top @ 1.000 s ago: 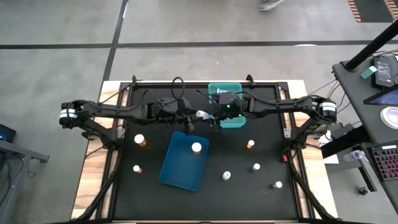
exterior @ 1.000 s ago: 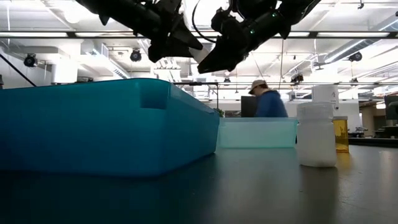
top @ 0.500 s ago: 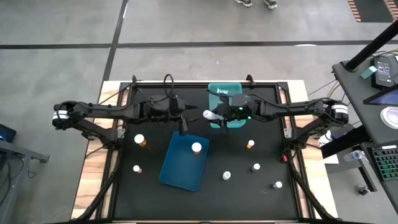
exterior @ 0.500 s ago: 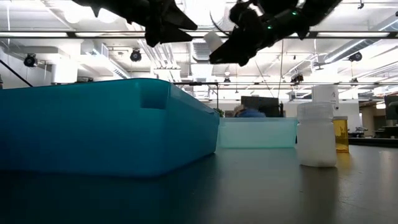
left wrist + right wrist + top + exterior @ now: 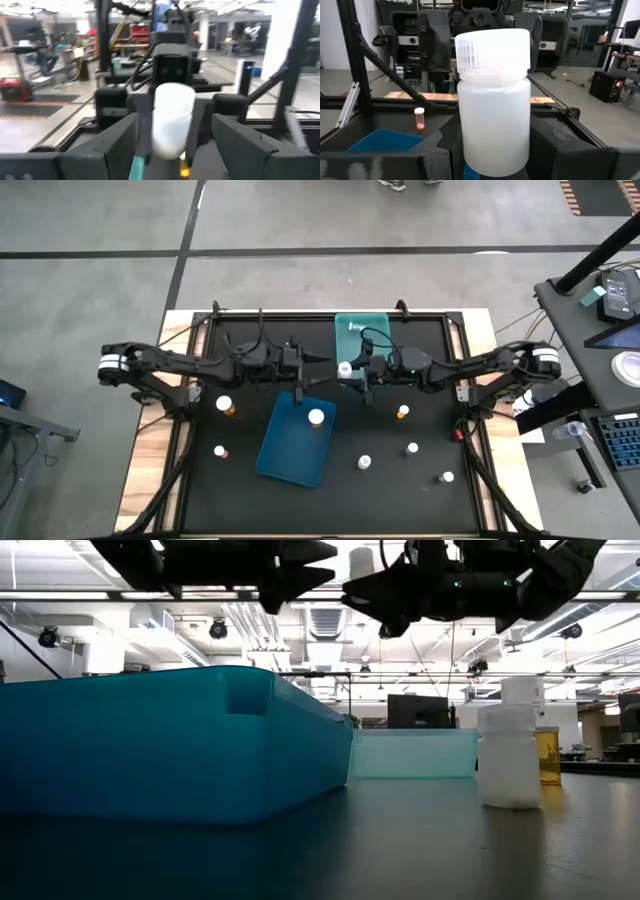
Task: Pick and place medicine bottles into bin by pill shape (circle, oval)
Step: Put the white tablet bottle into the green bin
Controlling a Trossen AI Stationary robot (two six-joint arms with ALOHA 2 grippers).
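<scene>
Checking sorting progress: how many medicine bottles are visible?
8: one in the right claw, one in the blue bin, two left of it, four right.

Both arms reach in from the table's sides and meet near its middle, held well above the surface. The left gripper (image 5: pixel 318 361) points toward the right arm with its fingers (image 5: pixel 117 137) spread wide and nothing between them. The right gripper (image 5: pixel 347 369) faces it, jaws closed on a white bottle (image 5: pixel 493 95), which seems to stand upright in the grip.
</scene>
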